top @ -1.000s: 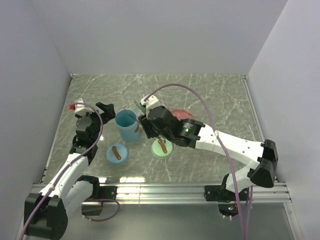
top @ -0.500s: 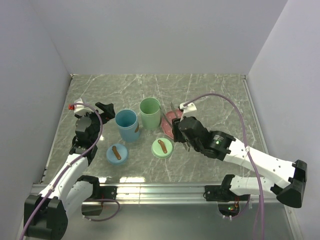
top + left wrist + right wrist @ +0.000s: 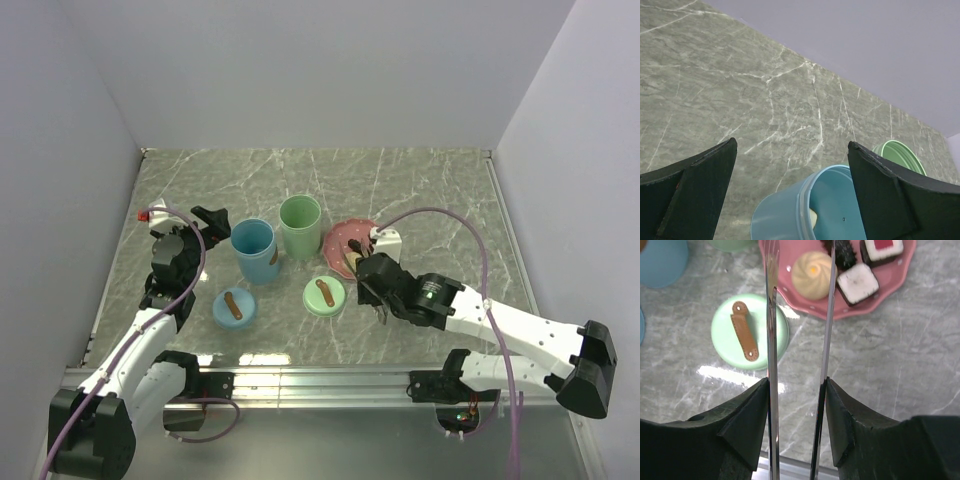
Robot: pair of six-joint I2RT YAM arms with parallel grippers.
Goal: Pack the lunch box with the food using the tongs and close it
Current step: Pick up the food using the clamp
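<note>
Setting: grey marbled table (image 3: 430, 190) boxed in by plain white walls (image 3: 300, 70)
Landmark: pink plate (image 3: 837, 307), right of the middle of the table
Food: a tan bun (image 3: 811, 268), a white sushi piece (image 3: 857, 284), a dark piece (image 3: 844, 252) and a red-topped piece (image 3: 881, 249) all lie on the plate, none lifted
Tongs: tongs (image 3: 771, 340) stand with their two thin arms apart and nothing clamped; the arms run from the plate's near side out over it, with the bun between them, probably lined up for a pick; their height above the bun cannot be told
Right gripper: right gripper (image 3: 797, 390) presses on the outer faces of both tong arms from just near of the plate, so a tighter squeeze would likely shut the tongs
Lunch box: green tub (image 3: 300, 227) is just left of the plate and blue tub (image 3: 254, 250) further left, both open and upright, likely waiting for the food; a pale scrap in the blue tub is too hidden to name
Lids: green lid (image 3: 750, 332) is near-left of the plate and blue lid (image 3: 234, 307) further left, both off so filling can go on
Left gripper: left gripper (image 3: 790, 145) hangs wide apart and empty, far left of the plate beside the blue tub
Change: a second ago the right arm reached across the green tub toward the blue one, covering it; it has pulled back to the plate, and the left arm has stayed put
</note>
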